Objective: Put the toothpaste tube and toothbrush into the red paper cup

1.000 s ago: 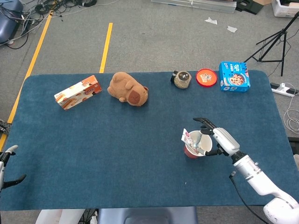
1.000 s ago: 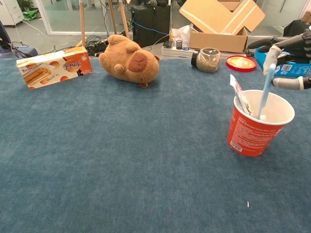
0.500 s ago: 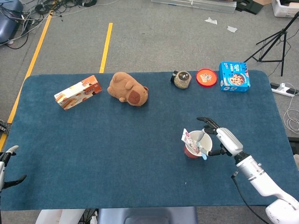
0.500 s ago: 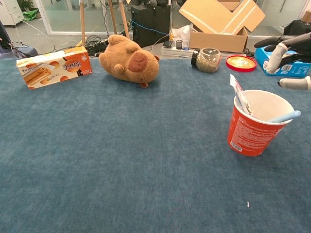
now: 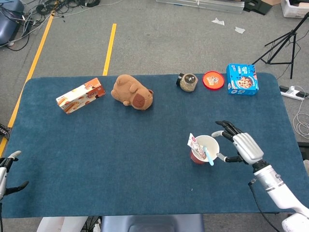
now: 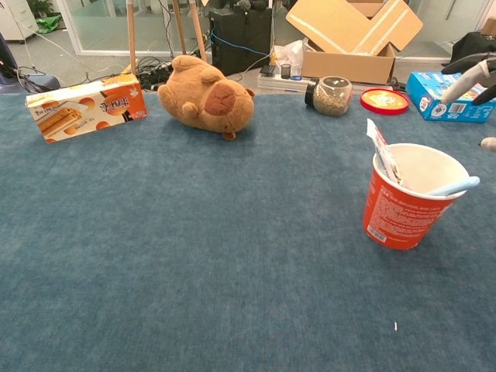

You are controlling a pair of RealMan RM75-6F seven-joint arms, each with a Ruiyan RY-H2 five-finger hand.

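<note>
Toothbrush [image 6: 453, 187] and tube [image 6: 383, 152] sit in the cup [image 6: 403, 211] — my right hand [image 5: 244, 147], fingers spread and empty, should lift clear without clipping the rim

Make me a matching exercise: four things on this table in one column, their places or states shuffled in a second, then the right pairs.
Things:
1. toothbrush
2. toothpaste tube
3. right hand
4. plush toy

Places or states:
A. empty, fingers spread, beside the cup
B. lying between the snack box and the jar
C. leaning on the rim of the red paper cup, right side
D. standing up at the cup's left edge

Pairs: 1-C, 2-D, 3-A, 4-B
</note>
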